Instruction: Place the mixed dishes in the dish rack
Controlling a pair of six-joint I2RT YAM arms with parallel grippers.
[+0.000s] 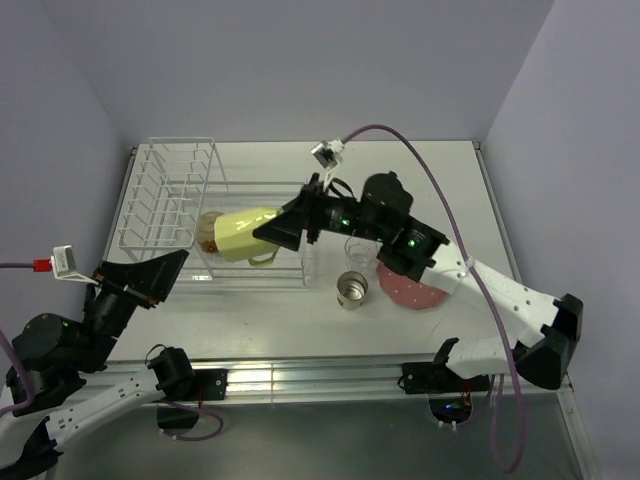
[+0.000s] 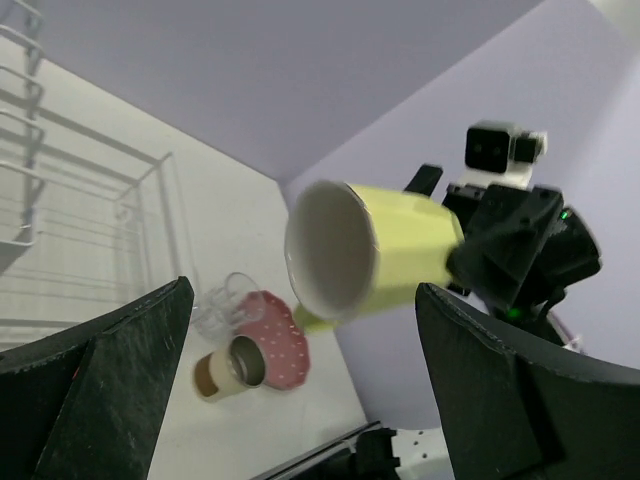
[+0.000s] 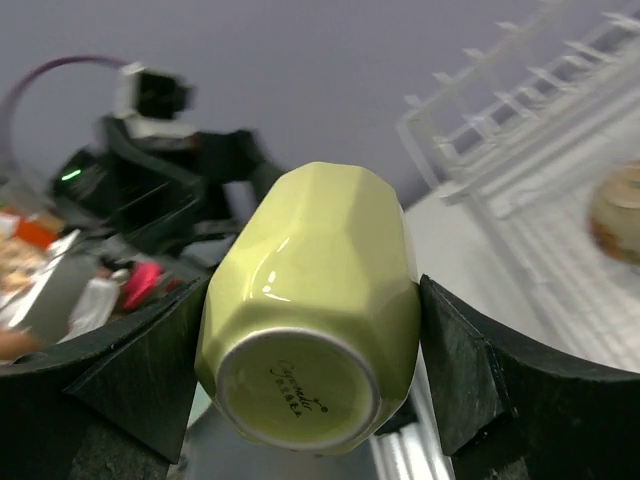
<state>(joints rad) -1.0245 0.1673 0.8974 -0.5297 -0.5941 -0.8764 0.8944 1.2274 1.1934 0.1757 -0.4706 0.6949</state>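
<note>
Mug (image 1: 245,232) is pinched at its base between the fingers of the right end effector (image 1: 285,232). It lies on its side, mouth pointing left, handle on the underside. It sits over the low basket part of the rack (image 1: 165,195); whether it touches the wires cannot be told. Right wrist view: both fingers press flat against the mug's sides, its bottom facing the camera.

Bowl (image 1: 210,232) rests in the basket part, just beside the tall slotted section and close to the mug's mouth.

Left end effector (image 1: 170,268) is spread wide and holds nothing. It hangs near the front left of the bench (image 1: 260,320), just in front of the rack, pointing toward the mug.

On the bench, right of the rack:
- tumbler (image 1: 360,250), upright, nearest the rack
- steel cup (image 1: 351,290), upright, just in front of the tumbler
- plate (image 1: 415,290), flat, partly under the right arm
</note>
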